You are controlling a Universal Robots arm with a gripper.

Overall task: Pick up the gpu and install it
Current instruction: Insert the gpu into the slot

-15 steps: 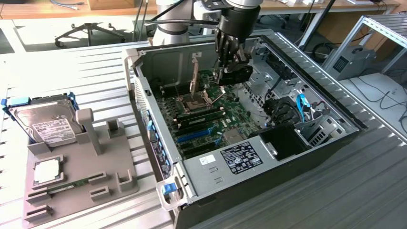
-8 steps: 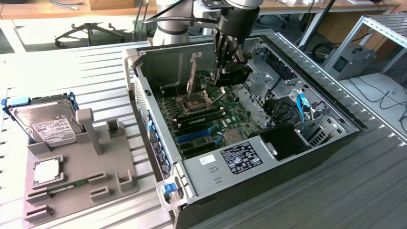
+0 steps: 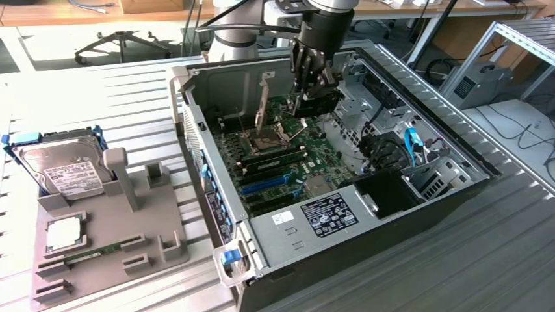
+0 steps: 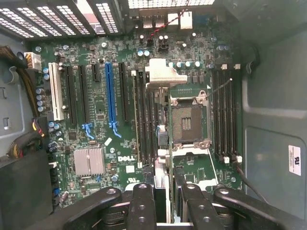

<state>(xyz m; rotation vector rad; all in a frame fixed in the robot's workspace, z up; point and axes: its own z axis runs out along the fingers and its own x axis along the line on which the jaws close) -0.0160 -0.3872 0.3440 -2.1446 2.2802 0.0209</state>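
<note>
Fingers point(image 4: 143, 206) are pinching the gpu point(image 4: 164, 189) edge-on; I'm holding it above the motherboard point(image 4: 125, 143), long axis parallel to the blue slot point(image 4: 109, 96), slot lying toward the exterior view's left.

case point(image 3: 286, 250): grey matt sheet metal | motherboard point(image 4: 96, 103): green glossy board | gpu point(image 3: 319, 104): black matt shroud | hard drive point(image 3: 61, 156): shiny metal, white paper label | holder point(image 3: 113, 240): grey matt plastic

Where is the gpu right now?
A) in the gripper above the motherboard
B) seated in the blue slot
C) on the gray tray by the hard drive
A: the gripper holds the gpu above the motherboard; the blue slot is bare.
</note>
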